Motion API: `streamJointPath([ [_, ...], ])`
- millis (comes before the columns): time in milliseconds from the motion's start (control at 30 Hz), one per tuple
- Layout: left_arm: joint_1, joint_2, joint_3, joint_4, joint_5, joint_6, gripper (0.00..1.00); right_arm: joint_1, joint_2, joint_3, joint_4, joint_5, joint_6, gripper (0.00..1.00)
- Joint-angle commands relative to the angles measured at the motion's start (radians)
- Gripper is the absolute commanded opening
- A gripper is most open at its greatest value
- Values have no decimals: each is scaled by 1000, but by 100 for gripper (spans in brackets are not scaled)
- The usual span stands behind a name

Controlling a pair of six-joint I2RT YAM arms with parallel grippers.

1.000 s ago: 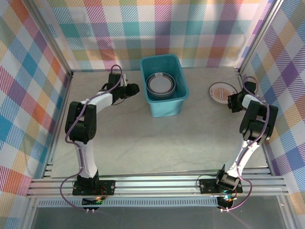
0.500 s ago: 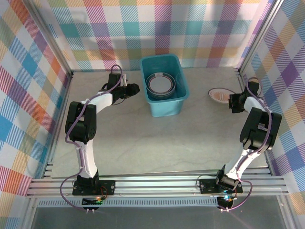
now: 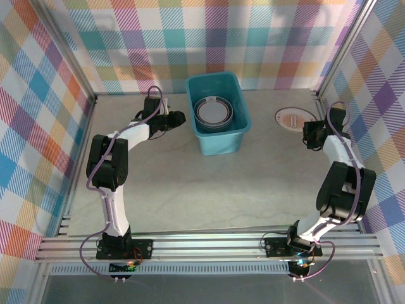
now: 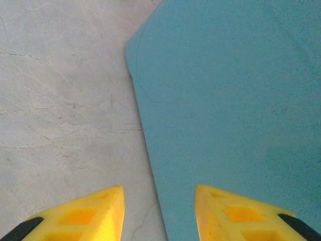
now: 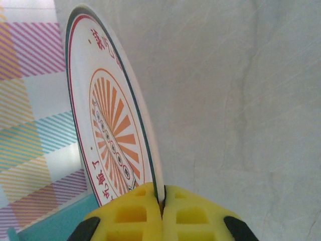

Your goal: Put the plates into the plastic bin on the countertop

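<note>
A white plate (image 3: 292, 119) with an orange sunburst centre hangs at the right of the countertop (image 3: 190, 183), with my right gripper (image 3: 307, 131) shut on its near rim. In the right wrist view the plate (image 5: 110, 125) stands edge-on, its rim pinched between the yellow fingers of the right gripper (image 5: 162, 201). The teal plastic bin (image 3: 221, 142) sits at the back centre with stacked plates (image 3: 214, 112) inside. My left gripper (image 3: 179, 118) rests open beside the bin's left wall. The left wrist view has the left gripper (image 4: 159, 211) empty in front of that wall (image 4: 230, 100).
Plaid walls and aluminium rails frame the counter on three sides. The right wall stands close behind the right arm (image 3: 342, 183). A corner of the bin (image 5: 45, 226) is in the right wrist view, beyond the held plate.
My right gripper has closed fully on the plate's rim and raised the plate off the counter, tilting it on the way. Its elbow swung towards the near edge. The left arm stayed still.
</note>
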Motion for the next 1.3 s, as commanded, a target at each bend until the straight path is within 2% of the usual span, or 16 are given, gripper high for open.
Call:
streamJointPath([
  [0,9,-38,26,10,17,30,41,43,-102,6,65,28,28,0],
  [133,10,-28,50,-4,31,31,41,134,-192,75,34,133,-2,0],
  [300,13,-16,69,-14,43,34,41,273,-214,167,5,217,-24,0],
  [433,18,-13,81,-17,52,38,42,402,-180,199,47,265,-6,0],
  [667,29,-21,84,-31,73,50,42,593,-27,319,50,264,-9,0],
  [1000,54,-56,38,-30,94,58,42,686,130,415,53,261,7,0],
  [1267,70,-65,47,-56,104,73,42,719,231,494,17,336,25,0],
])
